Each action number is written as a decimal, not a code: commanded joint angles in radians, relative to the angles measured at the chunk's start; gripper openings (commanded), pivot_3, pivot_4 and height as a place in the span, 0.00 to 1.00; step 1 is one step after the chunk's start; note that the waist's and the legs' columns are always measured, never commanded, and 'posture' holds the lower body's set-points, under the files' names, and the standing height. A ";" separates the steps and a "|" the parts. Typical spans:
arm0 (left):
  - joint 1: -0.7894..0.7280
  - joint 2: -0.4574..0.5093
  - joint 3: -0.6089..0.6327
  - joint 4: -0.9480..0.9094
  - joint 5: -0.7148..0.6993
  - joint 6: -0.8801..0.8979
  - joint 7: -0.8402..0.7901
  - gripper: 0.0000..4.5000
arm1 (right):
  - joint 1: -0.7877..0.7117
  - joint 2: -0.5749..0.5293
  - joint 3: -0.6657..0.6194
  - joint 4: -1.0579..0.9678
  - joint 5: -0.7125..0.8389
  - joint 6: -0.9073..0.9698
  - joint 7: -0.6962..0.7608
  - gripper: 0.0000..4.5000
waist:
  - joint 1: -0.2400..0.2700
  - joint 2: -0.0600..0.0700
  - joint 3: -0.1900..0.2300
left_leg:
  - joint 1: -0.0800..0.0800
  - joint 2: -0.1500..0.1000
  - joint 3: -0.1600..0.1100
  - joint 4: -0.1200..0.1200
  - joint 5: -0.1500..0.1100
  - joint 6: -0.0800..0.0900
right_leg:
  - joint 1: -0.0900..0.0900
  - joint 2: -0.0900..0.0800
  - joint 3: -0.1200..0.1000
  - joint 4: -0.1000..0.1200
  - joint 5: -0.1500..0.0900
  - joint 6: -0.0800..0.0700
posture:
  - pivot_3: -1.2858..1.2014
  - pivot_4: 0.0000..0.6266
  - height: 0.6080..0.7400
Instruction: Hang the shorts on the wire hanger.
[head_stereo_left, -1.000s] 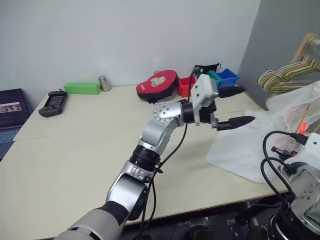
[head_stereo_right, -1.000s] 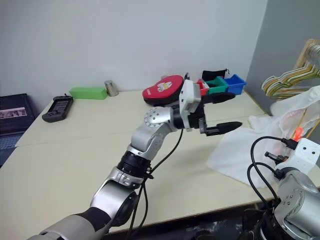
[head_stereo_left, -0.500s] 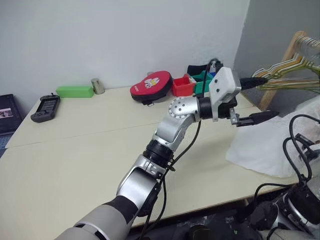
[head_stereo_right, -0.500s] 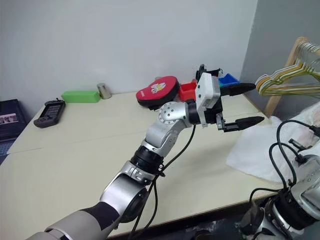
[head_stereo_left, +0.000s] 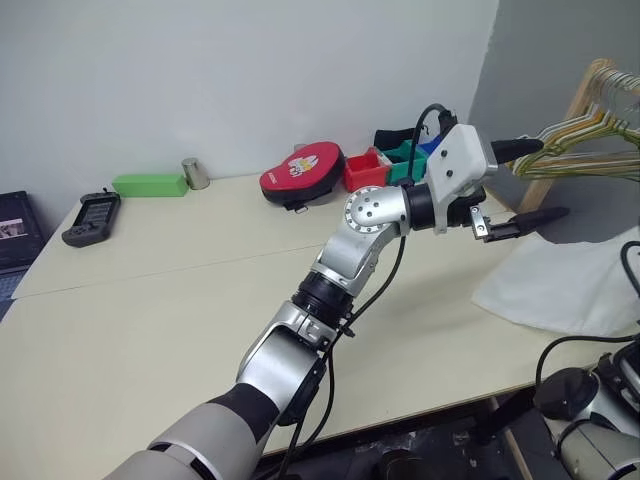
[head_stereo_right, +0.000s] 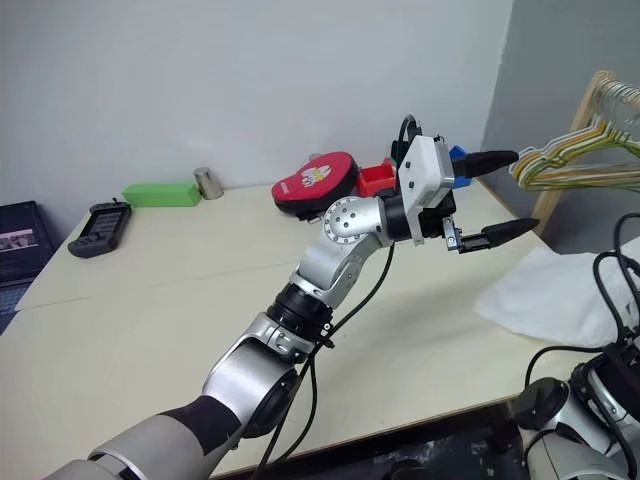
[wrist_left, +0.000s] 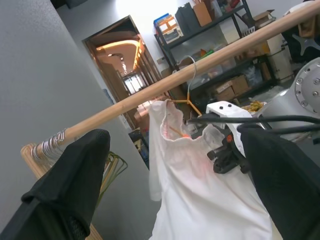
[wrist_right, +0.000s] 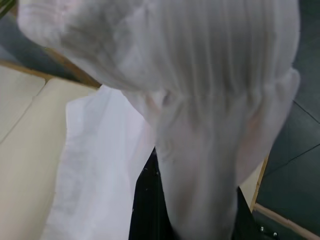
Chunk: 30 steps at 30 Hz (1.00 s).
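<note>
Left eye view takes in the cream worktop (head_stereo_left: 150, 300), where the white shorts (head_stereo_left: 565, 285) trail off the near right corner because their upper part is lifted. In the left wrist view the waistband is raised beside a wooden rail (wrist_left: 165, 90), with the yellow wire hanger (wrist_left: 187, 97) already inside it, apparently so the shorts can hang from the rail. The right tool (wrist_right: 150, 210) is clamped shut on the shorts, fabric draped over it. The left tool (head_stereo_left: 520, 180) reaches toward the rail with jaws spread wide and empty, probably ready to steady the hanger.
</note>
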<state>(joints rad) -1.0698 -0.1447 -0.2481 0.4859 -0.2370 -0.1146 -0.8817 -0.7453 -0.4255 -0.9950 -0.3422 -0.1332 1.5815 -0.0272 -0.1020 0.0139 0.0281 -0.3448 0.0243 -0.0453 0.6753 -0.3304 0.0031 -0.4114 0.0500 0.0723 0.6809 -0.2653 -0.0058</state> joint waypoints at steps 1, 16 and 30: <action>-0.046 -0.058 0.015 -0.007 -0.011 -0.017 0.017 0.99 | -0.046 -0.041 -0.025 0.008 -0.009 -0.042 -0.027 0.00 | 0.001 0.000 0.000 | 0.000 0.000 0.000 0.000 0.000 0.000 | 0.000 0.000 0.000 0.000 0.000 0.000 | 0.47 0.00 1.00; -0.069 -0.048 0.021 0.011 -0.011 -0.027 0.027 1.00 | -0.109 0.012 -0.108 0.033 -0.003 0.019 -0.050 0.06 | 0.008 0.003 0.002 | 0.001 0.000 0.003 -0.001 0.000 0.000 | 0.000 0.000 0.002 0.000 0.000 0.000 | 0.48 0.00 1.00; -0.070 -0.045 0.024 0.010 -0.011 -0.032 0.037 1.00 | -0.056 0.008 -0.043 -0.011 -0.013 -0.007 -0.064 0.73 | 0.015 0.002 0.003 | 0.001 0.000 0.004 -0.001 0.000 0.000 | 0.000 0.000 0.003 0.000 0.000 0.000 | 0.49 0.00 1.00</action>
<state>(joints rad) -1.1087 -0.1478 -0.2465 0.5168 -0.2374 -0.1344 -0.8577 -0.8032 -0.4182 -1.0951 -0.2844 -0.1390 1.5798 -0.0835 -0.0870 0.0161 0.0308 -0.3436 0.0244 -0.0411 0.6744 -0.3304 0.0030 -0.4115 0.0498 0.0750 0.6807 -0.2656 -0.0053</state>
